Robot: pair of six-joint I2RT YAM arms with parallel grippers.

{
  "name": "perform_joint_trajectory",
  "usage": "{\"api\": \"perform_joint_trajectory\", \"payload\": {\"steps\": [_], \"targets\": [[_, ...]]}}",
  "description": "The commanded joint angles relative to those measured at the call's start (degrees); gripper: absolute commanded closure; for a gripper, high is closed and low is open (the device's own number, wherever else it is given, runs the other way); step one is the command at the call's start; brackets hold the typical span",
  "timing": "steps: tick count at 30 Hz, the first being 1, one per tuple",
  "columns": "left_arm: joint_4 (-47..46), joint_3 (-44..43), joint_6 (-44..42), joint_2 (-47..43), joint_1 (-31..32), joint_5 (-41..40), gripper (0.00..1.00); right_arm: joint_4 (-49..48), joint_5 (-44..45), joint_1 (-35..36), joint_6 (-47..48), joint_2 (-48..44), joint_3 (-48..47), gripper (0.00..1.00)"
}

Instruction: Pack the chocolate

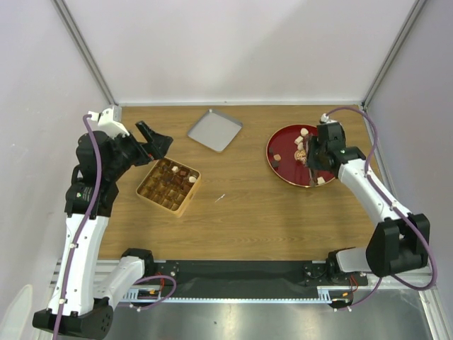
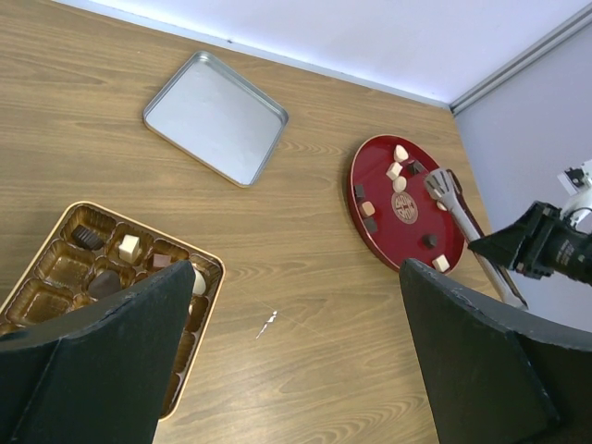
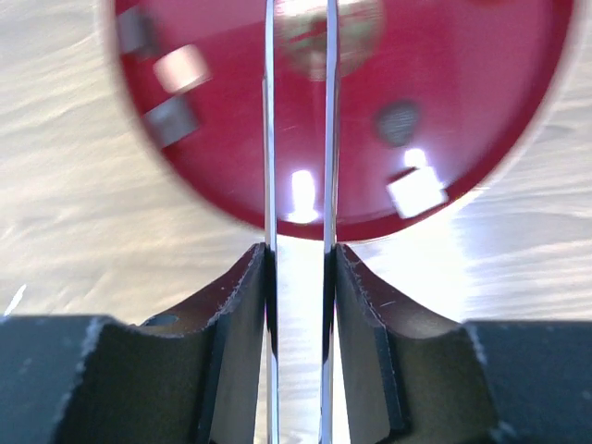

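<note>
The chocolate is in two places. Several pieces, cream (image 1: 304,132), tan (image 1: 278,157) and dark, lie on a round red plate (image 1: 283,145). Others sit in the tan grid box (image 1: 168,185). My right gripper (image 3: 299,268) is shut on the metal tongs (image 3: 269,139), whose two blades reach out over the plate (image 3: 462,74), slightly apart and holding nothing. A cream cube (image 3: 418,191) and a dark round piece (image 3: 398,120) lie to their right. My left gripper (image 1: 157,139) is open and empty, high above the box's far corner.
A grey metal lid (image 1: 214,129) lies flat at the back, between box and plate. A small white fleck (image 2: 267,323) is on the wooden table. White walls close in the back and both sides.
</note>
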State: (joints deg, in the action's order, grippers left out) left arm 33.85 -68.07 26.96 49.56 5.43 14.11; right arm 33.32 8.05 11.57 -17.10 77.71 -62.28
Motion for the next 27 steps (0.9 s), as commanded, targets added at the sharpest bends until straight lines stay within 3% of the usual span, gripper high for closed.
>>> {"api": "perform_joint_trajectory", "payload": {"steps": [1,6,16,27], "targets": [[-0.6,-2.2,0.3,0.0,-0.2,-0.1,0.00,-0.4,-4.7,4.5,0.2,-4.7,0.1,0.64],[0.2,-4.6,0.5,0.2,-0.2,-0.7,0.00,-4.9,-4.7,19.4,-2.1,-3.9,-2.4,0.64],[4.7,-9.4,-1.5,0.9,-0.2,-4.9,0.00,-17.2,-3.1,41.3,-3.0,14.2,-17.3,0.64],[5.4,-10.0,-1.6,1.0,-0.2,-4.9,0.00,-23.7,-5.4,49.9,-0.2,31.4,-30.6,0.63]]}}
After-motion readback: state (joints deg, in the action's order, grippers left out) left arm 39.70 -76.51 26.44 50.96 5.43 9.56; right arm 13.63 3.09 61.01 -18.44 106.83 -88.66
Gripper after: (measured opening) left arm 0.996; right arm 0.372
